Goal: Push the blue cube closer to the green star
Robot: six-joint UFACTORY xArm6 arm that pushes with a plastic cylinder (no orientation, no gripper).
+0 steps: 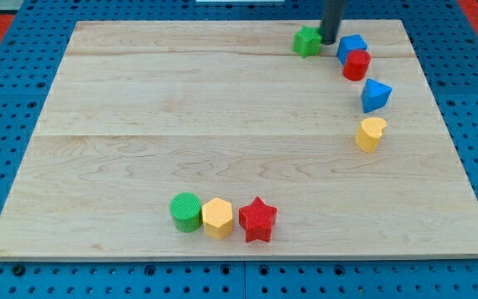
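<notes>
My tip (329,41) touches green star (308,41), beside blue cube (351,47).

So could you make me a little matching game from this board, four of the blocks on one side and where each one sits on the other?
Blocks:
1. green star
2. red star
3. yellow hexagon
4. red cylinder

Places:
A. between the green cylinder and the red star
B. right end of the bottom row
C. touching the blue cube, just below it
D. at the view's top, just left of my tip

Pairs: 1-D, 2-B, 3-A, 4-C
</notes>
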